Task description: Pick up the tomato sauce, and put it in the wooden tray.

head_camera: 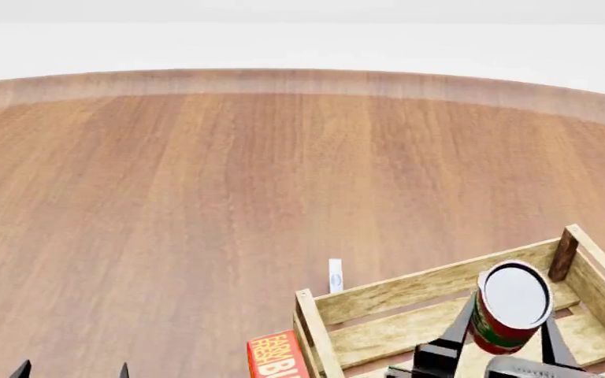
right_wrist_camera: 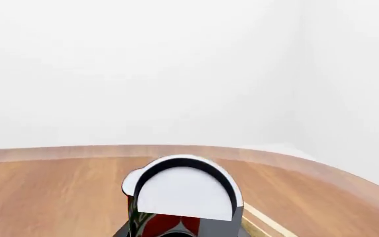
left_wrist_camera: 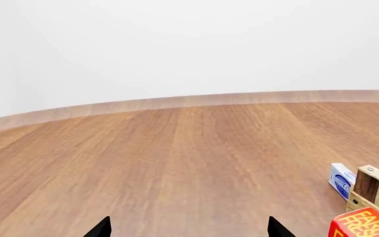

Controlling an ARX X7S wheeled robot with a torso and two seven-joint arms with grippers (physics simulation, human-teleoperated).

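Wooden tray [head_camera: 408, 293] sits at the near right of the worktop [head_camera: 229, 197]; nothing visibly rests on its slats. One tomato sauce can [head_camera: 510, 309], tilted, is clamped in the right gripper [head_camera: 502, 339] and held above the tray's interior. Left gripper [left_wrist_camera: 188, 228] hangs over bare worktop with fingertips spread, holding nothing. Just outside the tray's far-left corner: one red carton [head_camera: 275, 356] and one small blue-and-white pack [head_camera: 335, 276], neither in the way.
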